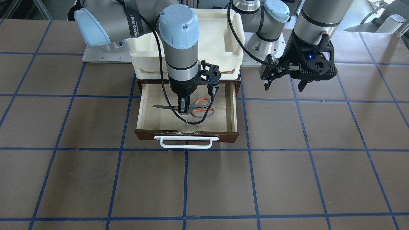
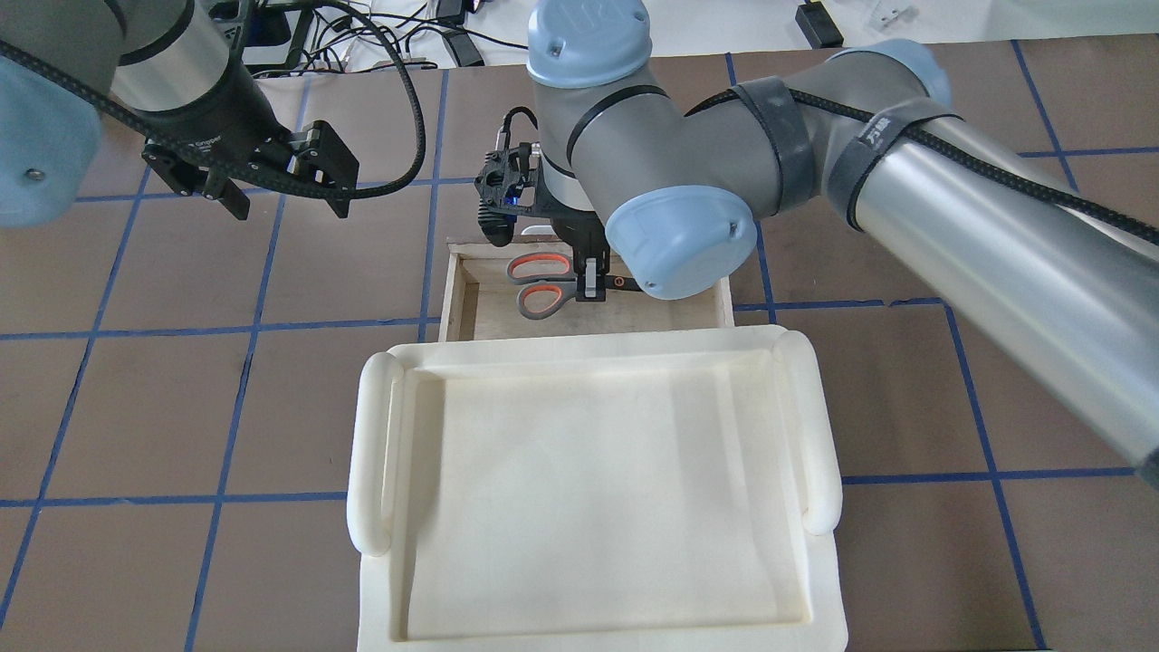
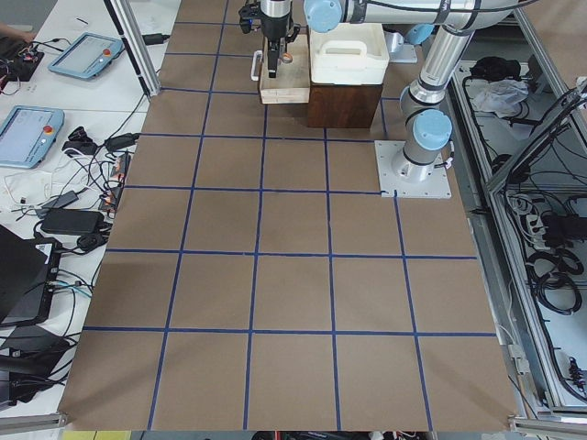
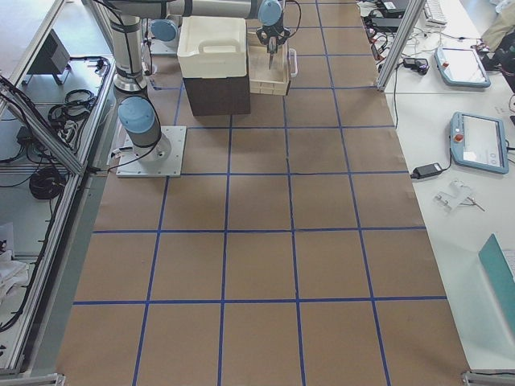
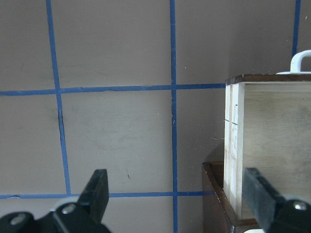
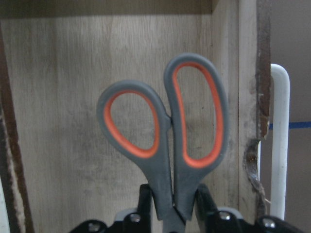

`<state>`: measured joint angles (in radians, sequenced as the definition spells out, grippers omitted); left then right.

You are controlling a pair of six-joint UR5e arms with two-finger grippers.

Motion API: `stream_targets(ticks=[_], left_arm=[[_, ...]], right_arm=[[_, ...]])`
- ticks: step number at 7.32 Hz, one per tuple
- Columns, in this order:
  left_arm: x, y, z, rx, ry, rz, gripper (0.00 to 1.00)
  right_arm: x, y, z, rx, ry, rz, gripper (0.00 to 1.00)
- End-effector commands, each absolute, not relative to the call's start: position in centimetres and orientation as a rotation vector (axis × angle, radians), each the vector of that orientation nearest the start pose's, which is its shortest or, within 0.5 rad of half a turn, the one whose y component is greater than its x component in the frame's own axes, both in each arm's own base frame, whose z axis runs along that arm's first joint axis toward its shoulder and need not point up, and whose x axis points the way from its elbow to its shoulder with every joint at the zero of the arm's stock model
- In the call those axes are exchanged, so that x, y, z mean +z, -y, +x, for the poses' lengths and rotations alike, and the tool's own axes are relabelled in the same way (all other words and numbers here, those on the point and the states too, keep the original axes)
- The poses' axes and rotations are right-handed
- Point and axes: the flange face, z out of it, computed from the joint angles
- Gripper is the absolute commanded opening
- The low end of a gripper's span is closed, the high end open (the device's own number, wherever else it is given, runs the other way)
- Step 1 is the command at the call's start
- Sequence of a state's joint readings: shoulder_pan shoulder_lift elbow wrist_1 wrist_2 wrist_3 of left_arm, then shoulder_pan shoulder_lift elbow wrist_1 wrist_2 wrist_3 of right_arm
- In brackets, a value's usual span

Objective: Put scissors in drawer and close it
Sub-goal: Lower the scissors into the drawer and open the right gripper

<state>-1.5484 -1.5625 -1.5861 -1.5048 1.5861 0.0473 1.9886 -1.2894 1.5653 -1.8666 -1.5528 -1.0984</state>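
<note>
Right wrist-mounted view has the scissors [image 6: 167,145] inside the open drawer [image 1: 223,135], over its pale plywood floor, their grey, orange-lined loops pointing away from the camera and the nearer loop close to the drawer's dark front. Whether they rest on the floor or hang just above it cannot be told. The right hand [image 1: 182,108] reaches down into the middle of the drawer and is closed narrowly on the scissors' shanks just below the loops, one finger [image 6: 144,196] pressed on each side; the blades run out beyond it toward the opposite drawer wall. So the first half of the task looks nearly done: the scissors are in the drawer but not yet released. The drawer is pulled fully out, its white bar handle [image 1: 186,142] untouched, so closing is still to do after the release. A cream tray [image 2: 380,453] sits atop the cabinet behind the drawer. The left hand [image 1: 285,83] hovers beside the drawer above the tabletop [image 1: 96,179], spread wide and holding nothing.
</note>
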Motion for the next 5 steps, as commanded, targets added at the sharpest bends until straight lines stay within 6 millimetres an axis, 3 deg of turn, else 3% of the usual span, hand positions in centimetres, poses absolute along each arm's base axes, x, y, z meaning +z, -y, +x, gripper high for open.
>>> stream_targets(ticks=[1, 5], left_arm=[[49.1, 49.7, -12.1, -0.09, -3.123, 0.035, 1.0], [48.8, 49.6, -12.2, -0.086, -3.125, 0.028, 1.0]], right_arm=[[35.2, 49.6, 37.1, -0.026, -2.269, -2.151, 0.01], [34.1, 49.6, 37.2, 0.023, -2.264, -2.145, 0.01]])
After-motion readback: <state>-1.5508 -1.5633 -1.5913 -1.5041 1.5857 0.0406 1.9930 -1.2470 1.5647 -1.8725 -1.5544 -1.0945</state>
